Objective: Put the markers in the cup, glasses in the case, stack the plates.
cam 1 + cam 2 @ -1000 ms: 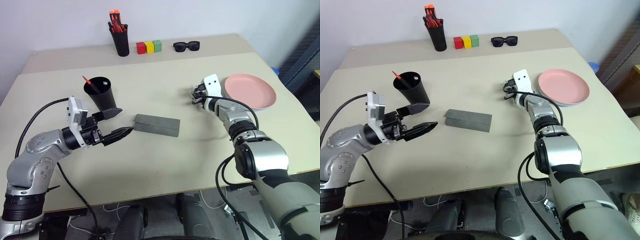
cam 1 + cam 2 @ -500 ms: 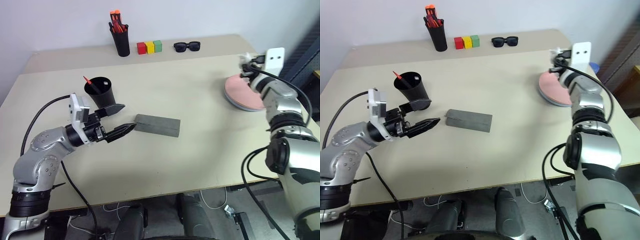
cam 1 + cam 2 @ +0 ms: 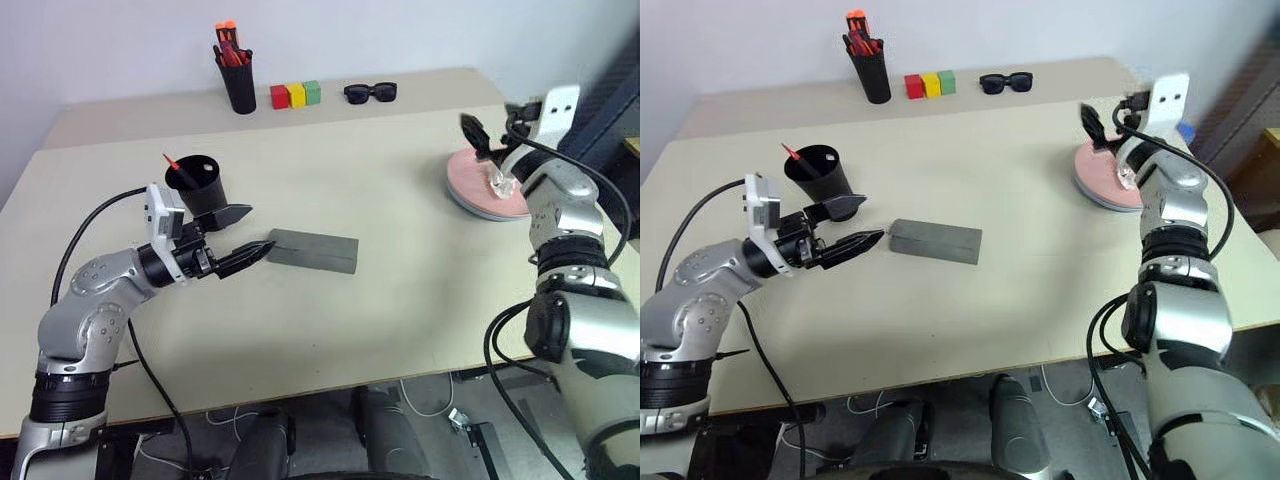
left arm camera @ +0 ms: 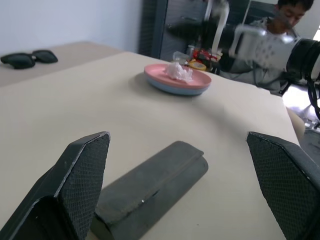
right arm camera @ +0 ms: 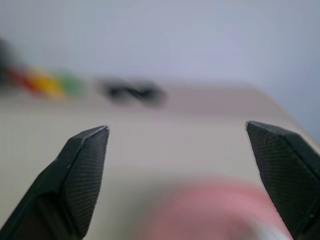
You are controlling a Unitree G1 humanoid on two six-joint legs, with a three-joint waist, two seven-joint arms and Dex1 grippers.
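Leftmost, the left gripper hangs low over the table, fingers spread wide with nothing between them. One finger sits against the base of the cup; the other tip points at the near end of the case, just short of touching or barely on it, hard to tell which. From the left wrist view the case lies shut between the two pads, slanting away.

The cup stands upright behind that gripper. One red marker leans out over its rim. A white marker cannot be made out.

Farther back, along the raised rear ledge: a black pen holder with orange-capped pens, then three small blocks in red, yellow and green side by side, then dark sunglasses.

Right side of the table: the plates are stacked, pink on top, a pale blue edge showing beneath in the left wrist view. A crumpled whitish, clear-looking lump rests on the pink plate; what it is cannot be told.

Above the stack, the right gripper is raised off the table, fingers wide apart and holding nothing. Its wrist view shows both pads clear, with a pink blur below.

A person sits beyond the right table edge.
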